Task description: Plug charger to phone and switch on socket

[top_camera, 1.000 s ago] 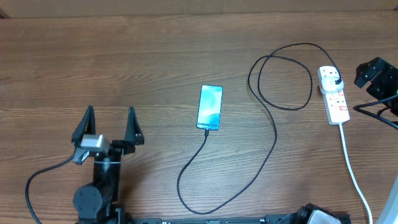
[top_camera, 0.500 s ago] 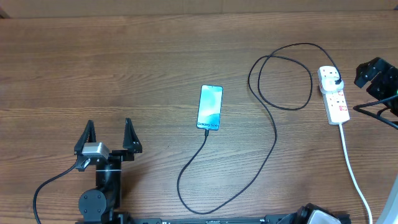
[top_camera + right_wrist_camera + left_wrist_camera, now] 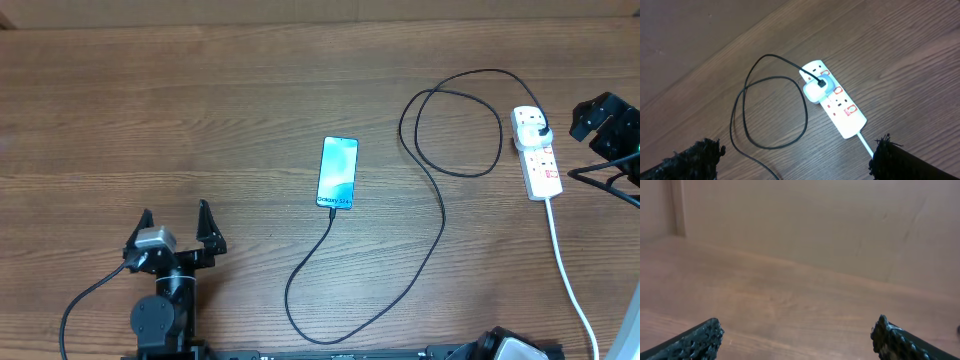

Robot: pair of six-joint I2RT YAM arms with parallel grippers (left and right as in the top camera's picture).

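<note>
The phone (image 3: 338,173) lies screen-up at the table's middle, its cyan-blue screen lit. The charger (image 3: 437,222), a thin black cable, meets the phone's near end, curves along the front, loops, and ends at a plug (image 3: 538,127) seated in the socket (image 3: 541,168), a white power strip at the right. In the right wrist view the socket (image 3: 843,109), the plug (image 3: 815,91) and the cable loop (image 3: 744,120) show below my open right gripper (image 3: 797,152). That gripper (image 3: 598,120) hovers right of the socket. My left gripper (image 3: 172,232) is open and empty, far left of the phone, over bare wood (image 3: 797,332).
The socket's white cord (image 3: 566,275) runs from its near end to the front right corner. The right arm's black cables (image 3: 605,178) hang at the right edge. The left arm's wrist is at the front left.
My left gripper has drawn back toward the front edge, its fingers looking closer together from overhead. The right arm, phone, charger and socket have not moved.
</note>
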